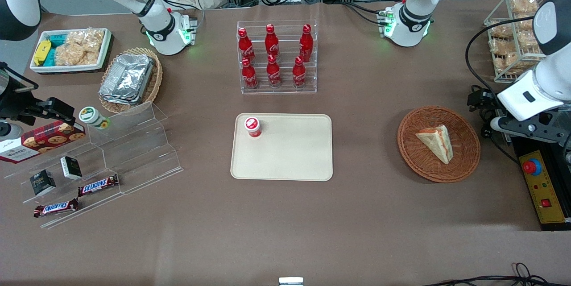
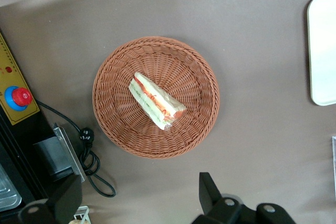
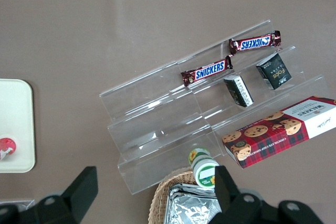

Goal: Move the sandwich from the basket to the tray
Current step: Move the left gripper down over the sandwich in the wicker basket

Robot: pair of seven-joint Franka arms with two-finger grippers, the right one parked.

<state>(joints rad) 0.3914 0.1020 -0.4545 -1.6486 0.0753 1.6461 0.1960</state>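
One sandwich (image 2: 156, 100) beneath spread claw (image 2: 137, 203).

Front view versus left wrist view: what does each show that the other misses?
Only the front view shows the cola bottles in their rack and a red-capped bottle standing on the tray. Only the left wrist view shows the sandwich's red and green filling edge, with the open gripper hovering above the table beside the basket. Both show sandwich, basket, tray and the emergency stop button.

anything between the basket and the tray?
Nothing: in the front view only bare tabletop separates the basket from the tray. The sandwich sits in the basket; the gripper hangs above it, fingers open.
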